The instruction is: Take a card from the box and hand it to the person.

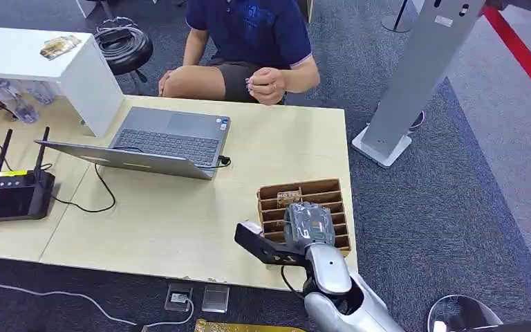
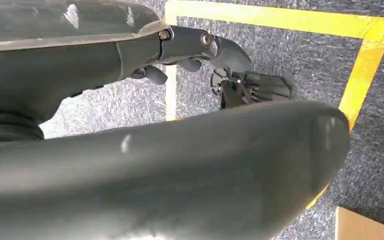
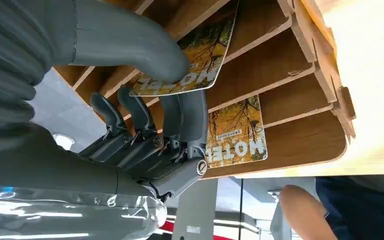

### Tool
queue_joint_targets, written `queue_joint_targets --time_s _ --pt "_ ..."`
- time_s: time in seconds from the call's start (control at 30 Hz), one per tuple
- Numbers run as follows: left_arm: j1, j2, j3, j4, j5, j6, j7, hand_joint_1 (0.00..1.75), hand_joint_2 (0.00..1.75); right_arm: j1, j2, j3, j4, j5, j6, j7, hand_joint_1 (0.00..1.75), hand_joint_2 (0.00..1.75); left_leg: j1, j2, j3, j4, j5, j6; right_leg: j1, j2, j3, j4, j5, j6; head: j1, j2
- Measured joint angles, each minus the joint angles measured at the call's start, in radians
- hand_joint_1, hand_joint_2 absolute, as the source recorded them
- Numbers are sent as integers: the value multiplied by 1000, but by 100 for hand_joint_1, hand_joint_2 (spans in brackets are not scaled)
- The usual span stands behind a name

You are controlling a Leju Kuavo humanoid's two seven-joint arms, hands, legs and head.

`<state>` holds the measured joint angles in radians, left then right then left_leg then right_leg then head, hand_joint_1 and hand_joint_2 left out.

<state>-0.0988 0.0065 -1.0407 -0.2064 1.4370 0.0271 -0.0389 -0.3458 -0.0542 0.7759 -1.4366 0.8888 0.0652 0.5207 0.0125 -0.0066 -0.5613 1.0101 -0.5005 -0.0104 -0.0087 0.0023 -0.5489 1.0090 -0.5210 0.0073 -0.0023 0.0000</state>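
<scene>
The left hand (image 2: 200, 47) reaches in from the picture's edge, its thick grey thumb (image 2: 180, 170) lying broad across the nearer part of the view and its darker fingers (image 2: 225, 50) stretched out straight, apart from the thumb, with nothing between them. Beneath it lies grey speckled carpet (image 2: 290, 55) marked with strips of yellow tape (image 2: 280, 19) that meet at a corner. A small black ribbed object (image 2: 252, 89) sits on the carpet just beyond the fingertips. A tan board corner (image 2: 365, 227) shows at the frame's edge.
</scene>
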Motion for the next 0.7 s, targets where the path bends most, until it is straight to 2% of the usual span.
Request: queue_joint_targets --time_s 0.23,0.7 --pt "1 0 0 0 8 -6 2 0 0 10 -8 -14 -21 3 -13 1 150 175 0 0 0 0 0 0 0 0 0 0 0 0 1 0" --pt "3 0 0 0 11 0 2 0 0 27 -74 -88 -280 66 -26 6 150 175 0 0 0 0 0 0 0 0 0 0 0 0 1 0"
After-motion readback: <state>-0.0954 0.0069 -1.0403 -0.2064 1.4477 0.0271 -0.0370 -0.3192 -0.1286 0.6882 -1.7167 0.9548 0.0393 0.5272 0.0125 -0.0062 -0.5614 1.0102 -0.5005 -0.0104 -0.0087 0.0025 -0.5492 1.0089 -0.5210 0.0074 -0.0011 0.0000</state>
